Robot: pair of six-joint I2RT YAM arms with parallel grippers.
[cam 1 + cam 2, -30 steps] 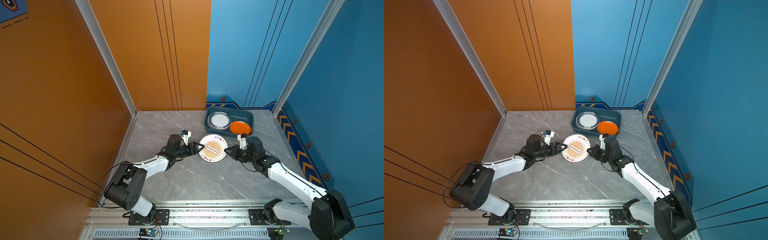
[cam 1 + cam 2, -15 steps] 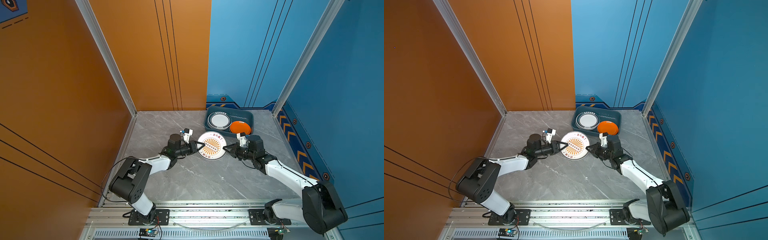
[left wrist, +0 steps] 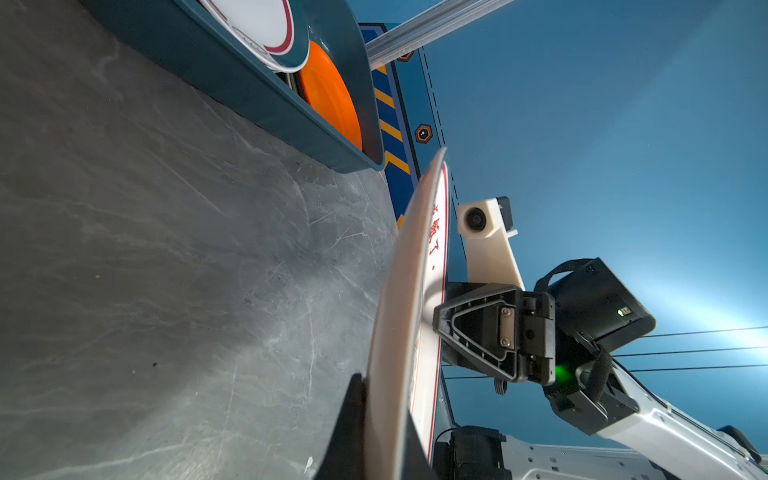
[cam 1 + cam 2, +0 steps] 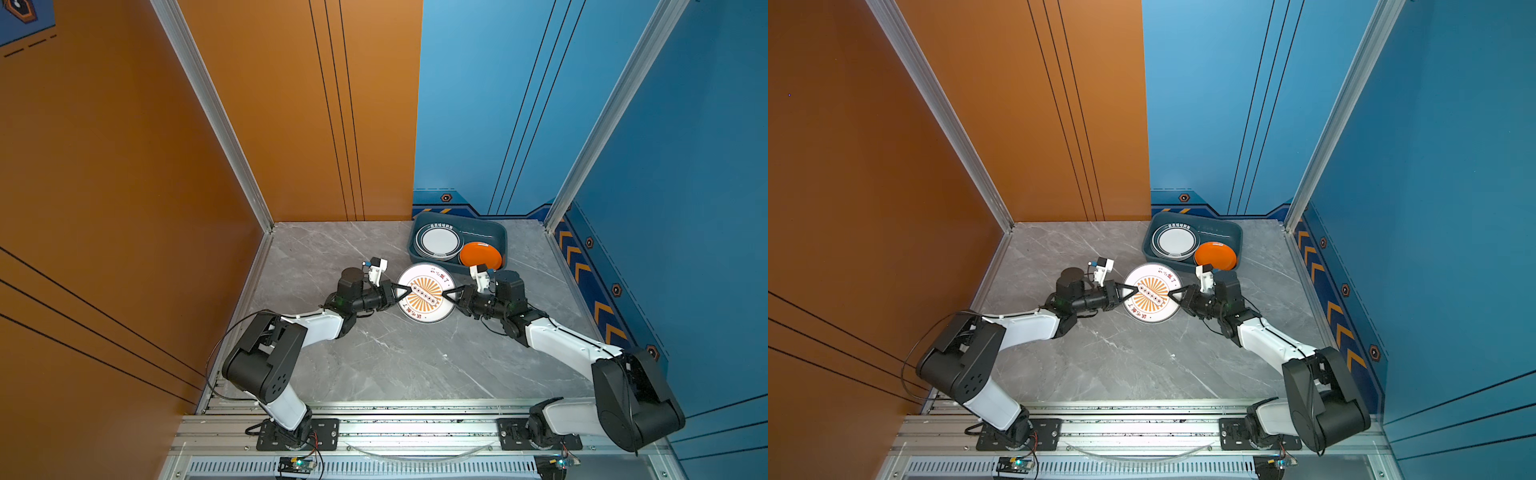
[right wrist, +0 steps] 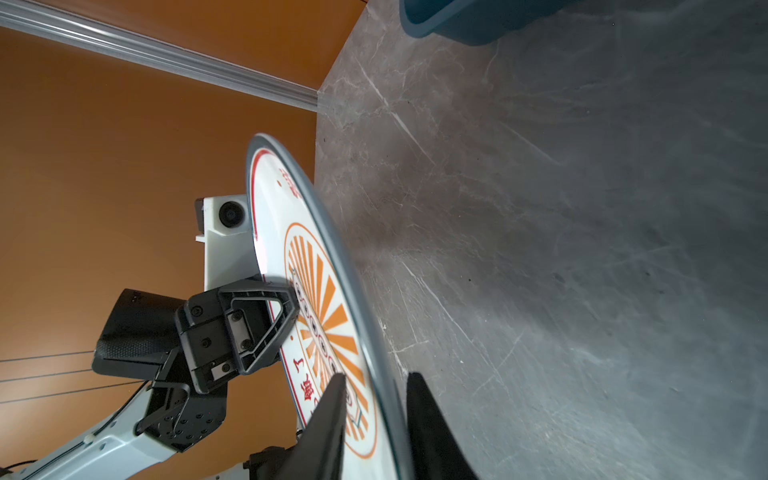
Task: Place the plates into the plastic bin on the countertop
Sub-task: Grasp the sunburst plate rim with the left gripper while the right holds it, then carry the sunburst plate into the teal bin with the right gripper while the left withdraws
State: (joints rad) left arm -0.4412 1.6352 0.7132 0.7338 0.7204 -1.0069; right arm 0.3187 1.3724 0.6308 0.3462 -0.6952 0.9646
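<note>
My left tool clamps the sunburst plate by its rim above the surface; my right tool straddles the opposite rim, jaws slightly apart.

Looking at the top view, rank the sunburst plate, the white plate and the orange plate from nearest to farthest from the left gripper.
1. Sunburst plate, held in the left gripper's fingers.
2. White plate, bin's left half.
3. Orange plate, bin's right half.
</note>
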